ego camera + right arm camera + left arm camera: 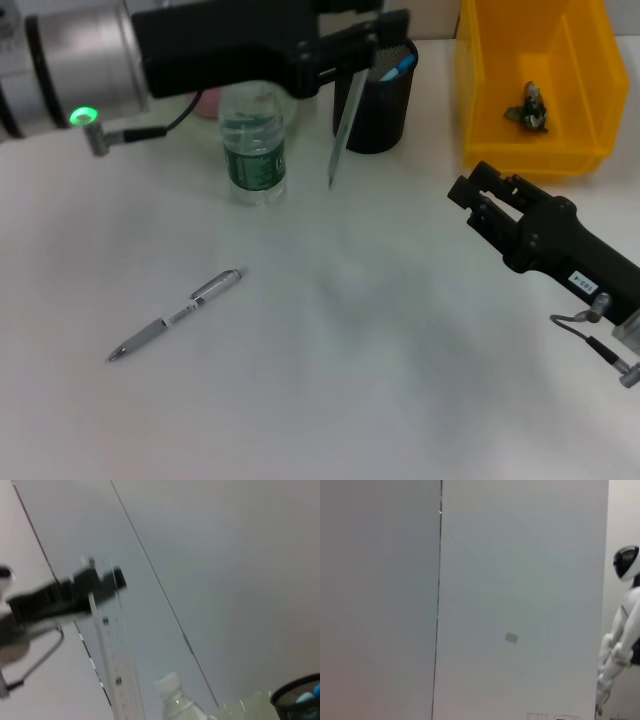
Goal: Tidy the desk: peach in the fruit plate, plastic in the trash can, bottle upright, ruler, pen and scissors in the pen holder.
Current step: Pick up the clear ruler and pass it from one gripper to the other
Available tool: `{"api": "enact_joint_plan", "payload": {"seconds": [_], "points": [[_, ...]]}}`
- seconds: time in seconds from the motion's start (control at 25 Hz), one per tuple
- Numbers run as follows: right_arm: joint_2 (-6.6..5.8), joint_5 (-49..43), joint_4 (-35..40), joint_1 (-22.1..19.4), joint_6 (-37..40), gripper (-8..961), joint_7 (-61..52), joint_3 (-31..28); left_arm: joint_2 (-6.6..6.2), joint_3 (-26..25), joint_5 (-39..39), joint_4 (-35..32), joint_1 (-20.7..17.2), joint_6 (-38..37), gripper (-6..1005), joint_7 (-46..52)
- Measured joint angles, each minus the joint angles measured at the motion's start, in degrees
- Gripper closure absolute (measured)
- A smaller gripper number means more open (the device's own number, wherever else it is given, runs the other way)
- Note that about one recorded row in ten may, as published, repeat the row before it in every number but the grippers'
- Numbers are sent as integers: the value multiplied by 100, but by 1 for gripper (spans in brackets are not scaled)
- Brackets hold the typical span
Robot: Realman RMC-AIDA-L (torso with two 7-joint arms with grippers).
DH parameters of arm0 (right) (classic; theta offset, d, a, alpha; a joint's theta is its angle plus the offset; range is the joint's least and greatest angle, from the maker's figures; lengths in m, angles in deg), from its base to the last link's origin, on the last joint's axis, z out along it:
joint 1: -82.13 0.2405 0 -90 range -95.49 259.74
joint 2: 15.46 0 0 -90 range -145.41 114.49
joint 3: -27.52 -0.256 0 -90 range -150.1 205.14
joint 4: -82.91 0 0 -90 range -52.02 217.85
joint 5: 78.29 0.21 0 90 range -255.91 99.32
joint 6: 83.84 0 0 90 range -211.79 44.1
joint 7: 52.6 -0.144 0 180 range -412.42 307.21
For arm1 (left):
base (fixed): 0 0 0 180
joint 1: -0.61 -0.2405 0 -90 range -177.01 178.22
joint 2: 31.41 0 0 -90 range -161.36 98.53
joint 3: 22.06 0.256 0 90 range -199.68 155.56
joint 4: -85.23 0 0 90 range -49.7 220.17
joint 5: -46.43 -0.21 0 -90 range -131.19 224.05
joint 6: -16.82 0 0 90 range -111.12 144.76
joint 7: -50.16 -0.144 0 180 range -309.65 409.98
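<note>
The pen (176,314) lies on the near-left desk (350,380). The right claw (468,200) hovers at right, empty, slightly parted. Far back, the left claw (372,45) grips the ruler (343,125), hanging beside the pen holder (385,100), right of the upright bottle (253,150).

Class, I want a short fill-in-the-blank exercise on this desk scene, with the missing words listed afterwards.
1. The left gripper holds the ruler above the black ______.
2. The bottle on the table stands ______.
3. The pen still lies on the ______.
4. The right gripper hovers near the ______ bin.

Missing words: pen holder; upright; table; yellow
</note>
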Motion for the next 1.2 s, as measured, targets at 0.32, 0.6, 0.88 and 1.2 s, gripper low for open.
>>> {"api": "enact_joint_plan", "payload": {"seconds": [0.32,0.6,0.88,1.2], "points": [[-114,-501,640,-171,679,514,-720,-2,-7,-660,269,1235,-52,-865,622,-566],[-291,-1823,1924,-99,949,506,-2235,-62,-9,-892,279,1604,-152,-1818,622,-1426],[-217,-2466,2760,-11,772,401,-2683,-36,-7,-840,244,1834,-198,-1895,622,-1758],[-29,-2667,3276,-29,447,296,-2693,-18,0,-718,190,1960,-237,-1907,623,-1919]]}}
